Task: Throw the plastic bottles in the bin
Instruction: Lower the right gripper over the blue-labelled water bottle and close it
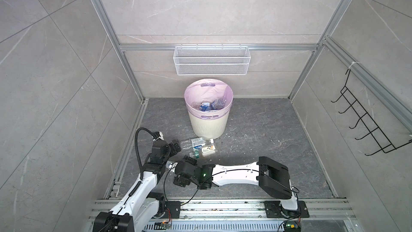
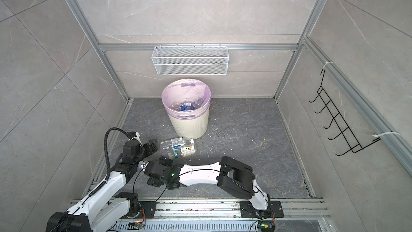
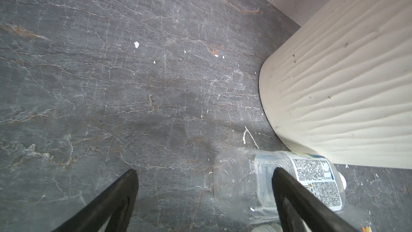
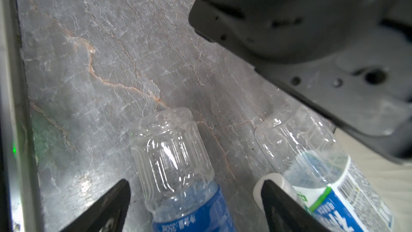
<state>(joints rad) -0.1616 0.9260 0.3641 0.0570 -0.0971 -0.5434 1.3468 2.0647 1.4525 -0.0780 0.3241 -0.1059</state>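
The cream ribbed bin (image 1: 208, 126) (image 2: 191, 126) with a pink liner stands at the back and holds several plastic bottles (image 1: 214, 104). In front of it three bottles lie on the floor in both top views: a clear one with a white-and-blue label (image 1: 196, 143) (image 2: 176, 143) (image 3: 245, 186) (image 4: 312, 152), a yellow-labelled one (image 1: 208, 149), and a blue-labelled one (image 4: 174, 157). My left gripper (image 1: 176, 145) (image 3: 204, 170) is open, and the clear bottle's base lies beside one finger. My right gripper (image 1: 189, 159) (image 4: 195, 183) is open astride the blue-labelled bottle, not touching it.
A white wire-mesh basket (image 1: 211, 63) hangs on the back wall above the bin. A black hook rack (image 1: 367, 119) is on the right wall. The bin wall (image 3: 334, 85) stands close to my left gripper. The left arm's dark body (image 4: 312, 30) looms over the right wrist view.
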